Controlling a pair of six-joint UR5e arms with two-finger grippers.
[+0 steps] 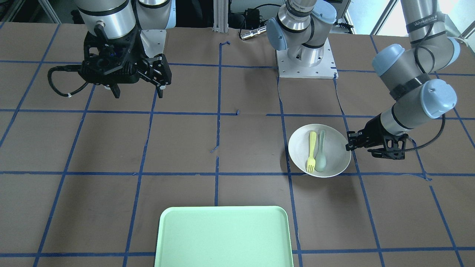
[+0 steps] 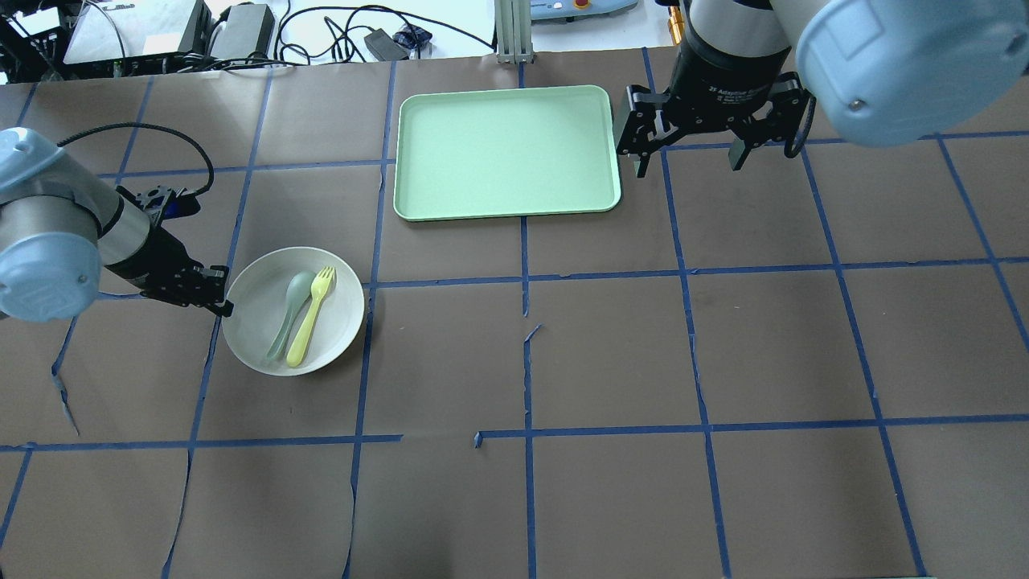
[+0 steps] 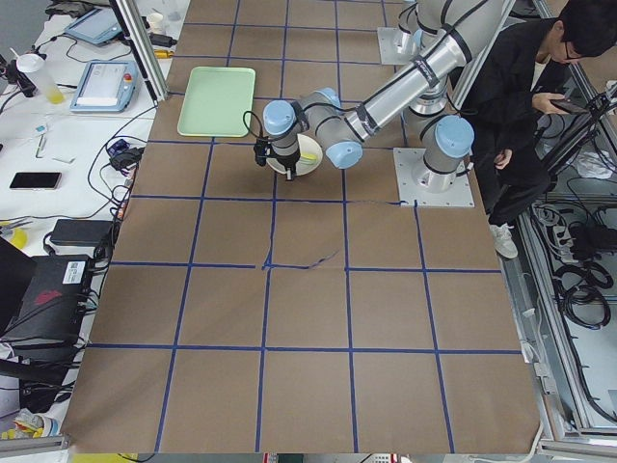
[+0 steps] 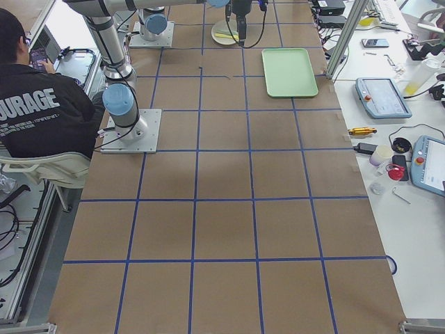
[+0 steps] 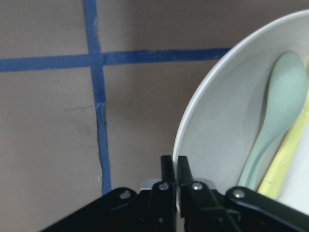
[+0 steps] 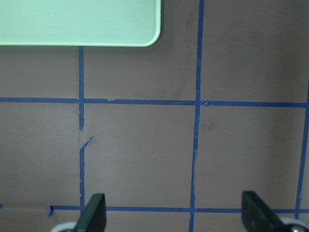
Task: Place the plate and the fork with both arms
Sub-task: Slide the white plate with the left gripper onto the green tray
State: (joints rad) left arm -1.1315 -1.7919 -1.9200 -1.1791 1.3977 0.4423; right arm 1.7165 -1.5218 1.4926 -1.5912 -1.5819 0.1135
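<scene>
left tool [image 5: 174, 166] pinching the plate [image 2: 249, 322] by its rim. in the plate, the fork [image 2: 312, 315] lies side by side with a spoon [image 2: 289, 310]. right tool [image 2: 688, 166] spread wide, hanging well apart from the plate, beyond a green tray [image 2: 506, 149].

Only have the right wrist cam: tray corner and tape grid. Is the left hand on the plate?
Observer: Yes. The left hand is shut on the rim of the plate, on the plate's edge toward the robot's left.
Operator: Where's the fork?
Observer: In the plate. The fork lies lengthwise beside a spoon, on the side away from the left hand.
</scene>
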